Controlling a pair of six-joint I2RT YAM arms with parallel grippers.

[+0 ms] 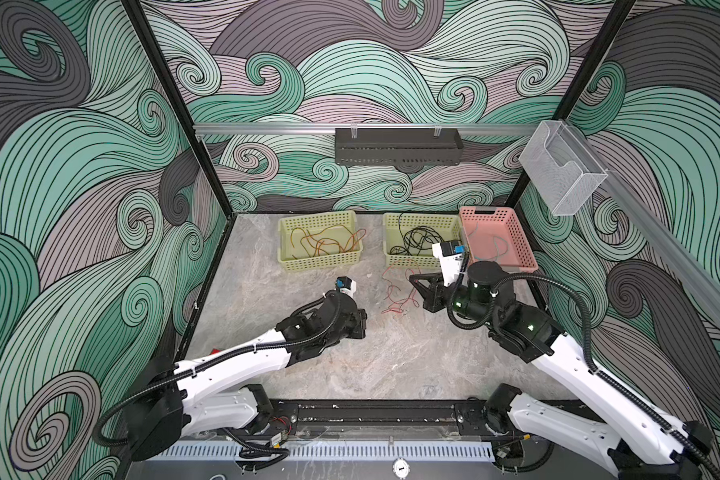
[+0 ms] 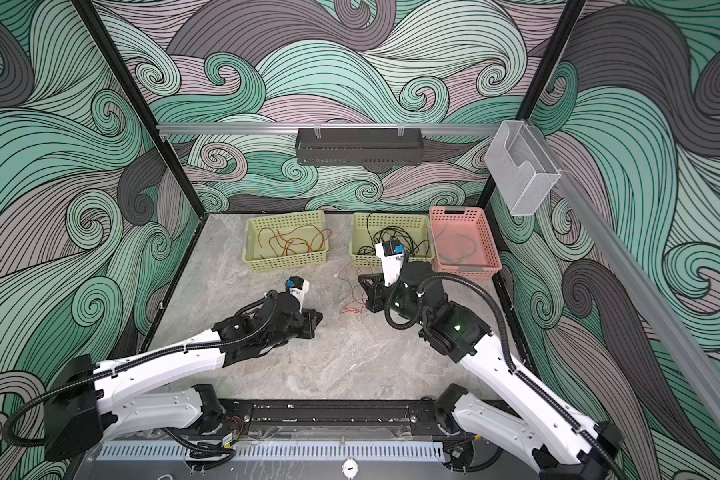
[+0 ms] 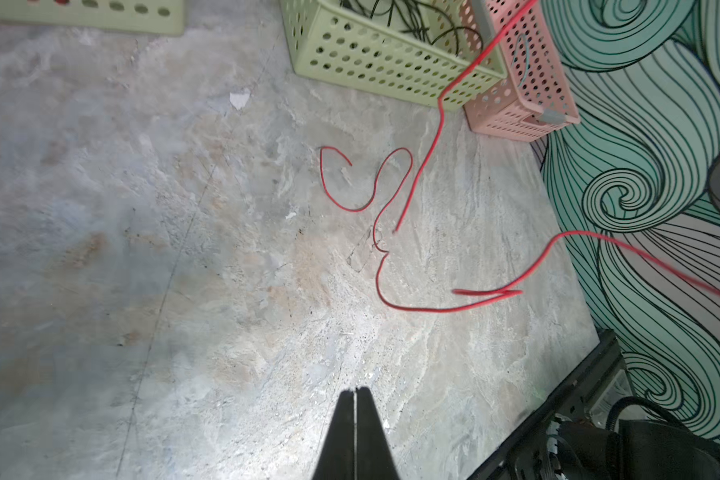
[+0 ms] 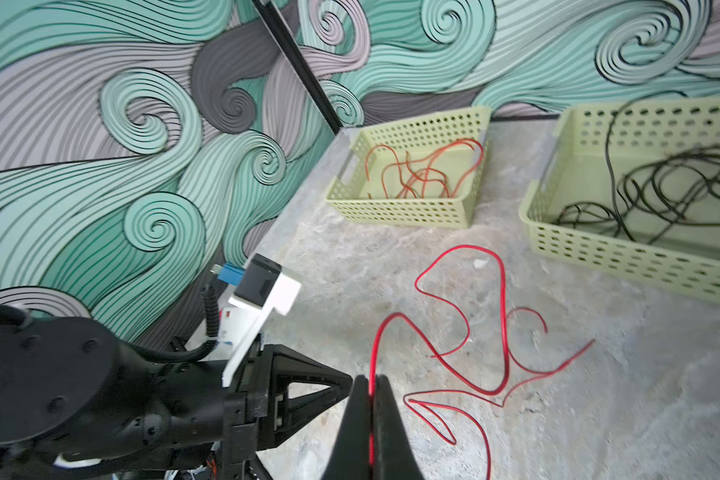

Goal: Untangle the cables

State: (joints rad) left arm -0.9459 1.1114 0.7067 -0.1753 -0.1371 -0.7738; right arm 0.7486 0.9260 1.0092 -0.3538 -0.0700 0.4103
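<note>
Here, the right jaws pinch a red cable (image 4: 504,316).

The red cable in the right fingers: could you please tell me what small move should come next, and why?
Probably lift the right fingers a little without opening them. They pinch a red cable that lies in crossed loops on the table; a lift should start drawing it free, ready for the basket that holds red cables.

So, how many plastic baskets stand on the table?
3. The left green basket holds red-orange cables; the middle green basket holds black cables; the pink basket stands at its right. None seems hidden.
</note>
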